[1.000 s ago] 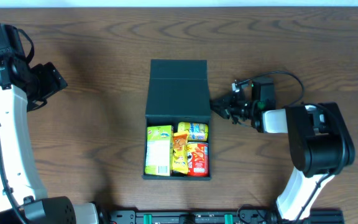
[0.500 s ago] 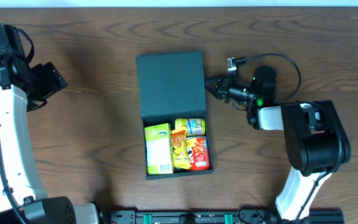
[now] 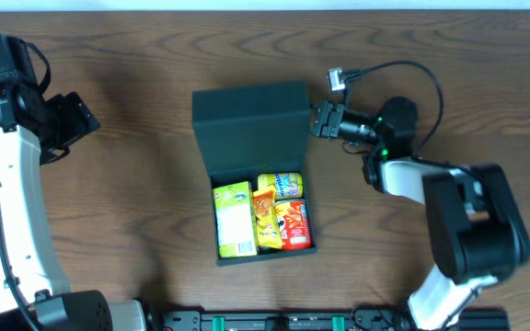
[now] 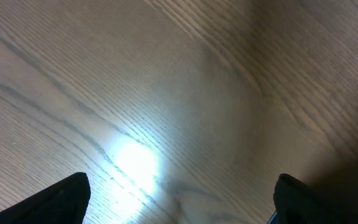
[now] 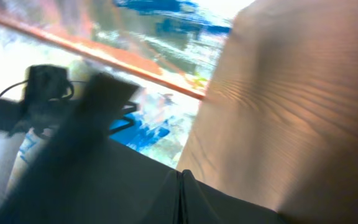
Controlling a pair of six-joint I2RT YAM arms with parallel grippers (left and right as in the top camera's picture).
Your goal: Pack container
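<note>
right gripper (image 3: 322, 120) fully closed against the right edge of the lid (image 3: 247, 129), grip unclear | left gripper (image 3: 70, 124) wide open, empty, far left | lid had swung up from lying flat a second before; right gripper had moved rearward along it | container (image 3: 265, 258) mid-tabletop (image 3: 136, 55), skewed slightly, snacks (image 3: 263, 213) inside | packing looked done, closing underway

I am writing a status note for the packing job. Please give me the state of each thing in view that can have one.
container: open, snacks inside.
lid: open, folded back from the snacks.
snack packs: inside the container, side by side.
left gripper: open, empty, over the bare table.
right gripper: shut, at the lid's right edge.
</note>
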